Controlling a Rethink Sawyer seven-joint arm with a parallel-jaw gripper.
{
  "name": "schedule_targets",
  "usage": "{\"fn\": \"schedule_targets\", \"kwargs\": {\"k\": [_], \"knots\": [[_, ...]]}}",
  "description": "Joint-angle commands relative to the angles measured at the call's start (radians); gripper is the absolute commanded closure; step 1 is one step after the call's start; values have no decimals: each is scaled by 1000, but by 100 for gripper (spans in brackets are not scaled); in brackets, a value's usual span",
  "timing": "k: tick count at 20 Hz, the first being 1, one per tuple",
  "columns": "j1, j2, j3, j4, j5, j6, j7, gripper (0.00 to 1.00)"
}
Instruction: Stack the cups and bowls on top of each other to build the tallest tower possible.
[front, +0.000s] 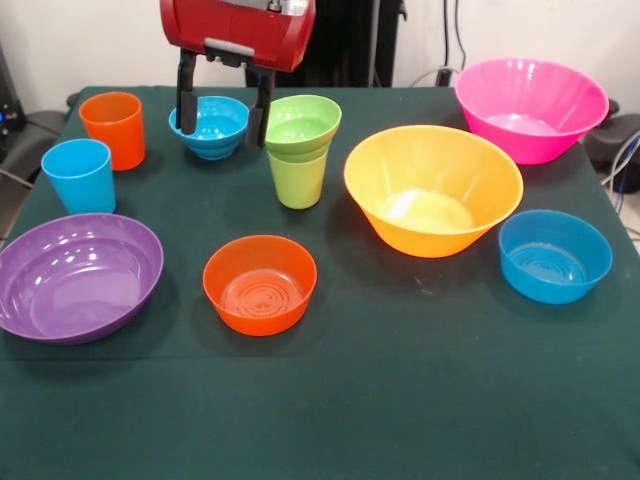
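My fingers (222, 108) hanging open, straddling small blue bowl (210, 126) on bench (400, 400) beside tower (299, 148). Judging bowl light, stiff, glossy-slippery; pinching thin rim looking safest.

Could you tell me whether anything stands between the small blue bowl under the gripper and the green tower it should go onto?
Nothing visible does. The gripper hangs open, one finger either side of the small blue bowl. The tower, a small green bowl on the lime green cup, stands right beside it, with no object between them.
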Motion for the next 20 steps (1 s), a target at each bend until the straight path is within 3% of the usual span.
{"fn": "schedule_targets", "kwargs": {"k": [1, 12, 16, 20], "knots": [[17, 79, 60, 2, -78, -58, -19, 0], [10, 74, 80, -3, -64, -17, -34, 0], [-47, 47, 151, 37, -12, 7, -101, 0], [-85, 34, 202, 57, -7, 7, -150, 0]]}}
